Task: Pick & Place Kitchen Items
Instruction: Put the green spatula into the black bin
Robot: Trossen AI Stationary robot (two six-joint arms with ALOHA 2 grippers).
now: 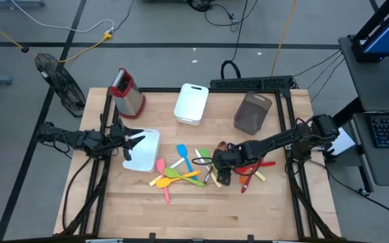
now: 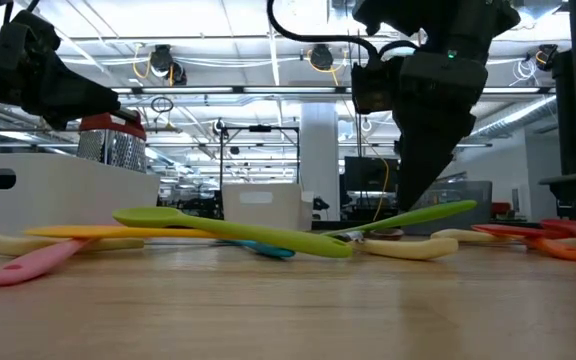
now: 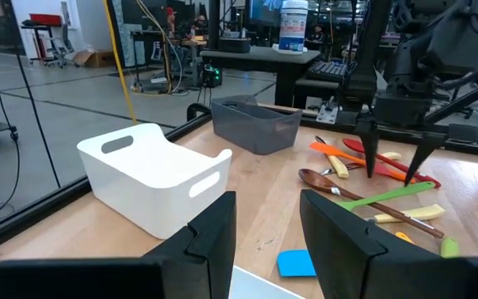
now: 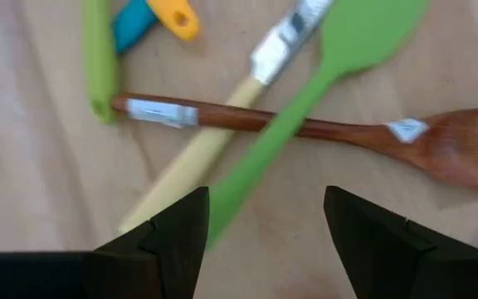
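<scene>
The right tool [image 1: 220, 165] is hovering with fingers apart just above the brown wooden spoon [image 4: 322, 131] and a green spatula [image 4: 305, 91], in the utensil pile at the tabletop [image 1: 248, 209] centre. At nine o'clock, the left tool [image 1: 132, 142] is waiting, fingers apart, over a white tray [image 1: 147, 162].

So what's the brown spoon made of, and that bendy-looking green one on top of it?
The brown spoon looks like wood: warm reddish brown, slightly glossy, with faint grain and paper stickers on it. The green spatula lying across its handle looks like silicone or soft plastic: one flat, even, matte colour with rounded edges. Bendiness can't be checked by looking. The right tool is open above both.
</scene>
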